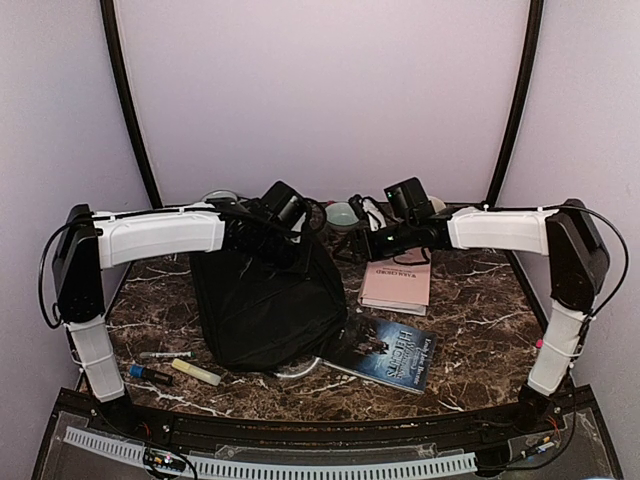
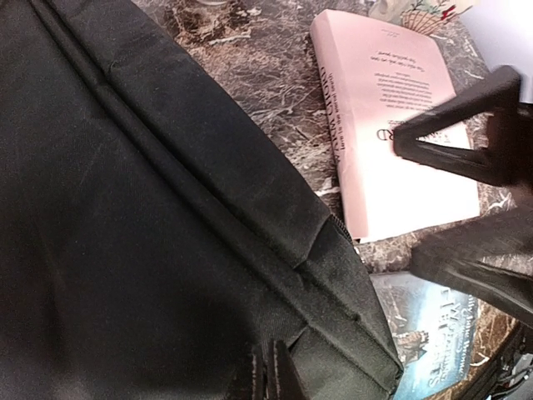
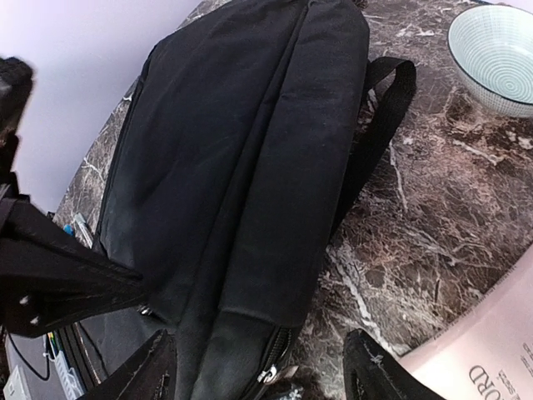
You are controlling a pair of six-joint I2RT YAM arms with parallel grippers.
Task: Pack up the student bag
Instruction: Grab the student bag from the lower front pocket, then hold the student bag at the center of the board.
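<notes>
Wrist view, left. Looks down on the student bag (image 2: pixel 150 233), black fabric filling most of the frame, lying on the marble table (image 2: pixel 275 92). Shows the left gripper (image 2: pixel 268 372) at the bottom edge, fingers pressed together on a fold of the bag near its zipper end. Probably pinches there to lift and steady that edge so the opening can be worked. Catches a pink book (image 2: pixel 391 125) flat just beside the bag, and a blue book (image 2: pixel 437 333) close by the bag's corner.

Wrist view, right. Looks along the bag's length from the zipper end. Shows the right gripper (image 3: pixel 260 350) with fingers spread wide and nothing between them, poised above what looks like a zipper slider (image 3: pixel 268 375). Seems lined up to take it while the other side keeps the fabric taut. Takes in a strap (image 3: pixel 387 100) trailing onto the table and a striped bowl (image 3: pixel 495 50) well apart at the far corner.

Overhead view. Puts the bag left of centre, tented up toward the pinching gripper, both arms reaching inward over its far edge. Places both books to the bag's right and pens (image 1: pixel 195 372) near its near-left corner. Leaves all of them outside the bag, so packing looks not yet begun. Reads as the unzipping step.
</notes>
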